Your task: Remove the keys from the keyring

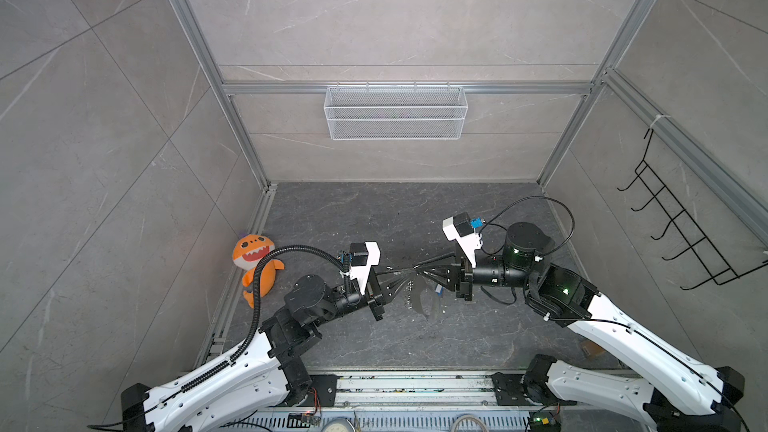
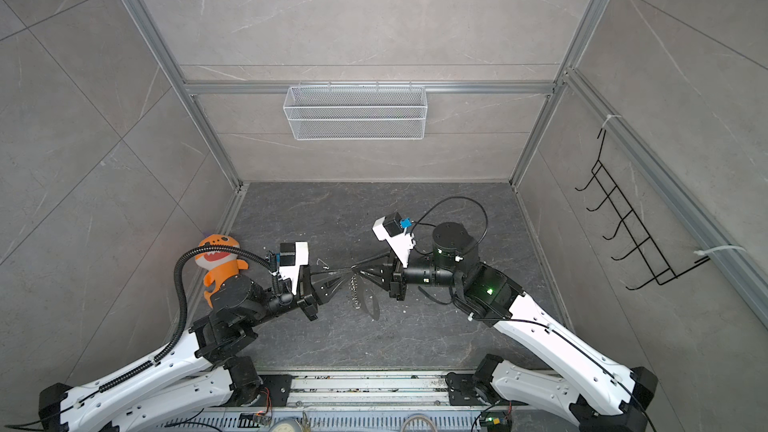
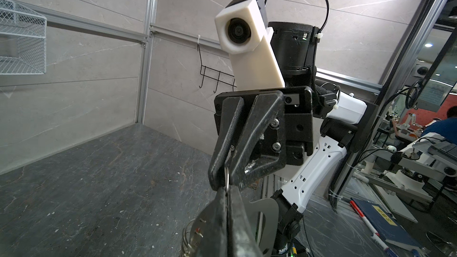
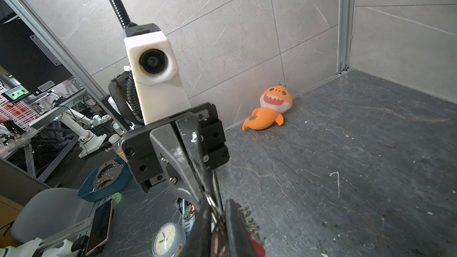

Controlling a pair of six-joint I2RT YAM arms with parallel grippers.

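The two claws meet tip to tip above the middle of the dark counter (image 1: 374, 222). The left claw (image 1: 409, 273) is pressed together on the thin metal ring of the keyring (image 3: 227, 178). The right claw (image 1: 426, 271) is still slightly open around the same ring from the opposite side. The keyring hangs in the air between them, with its grey fob (image 1: 429, 304) and beaded chain (image 2: 354, 293) dangling below the tips. In the right wrist view a key (image 4: 250, 223) with a red tag sits close against the right claw's fingers. An orange plush toy (image 1: 255, 261) lies by the left wall.
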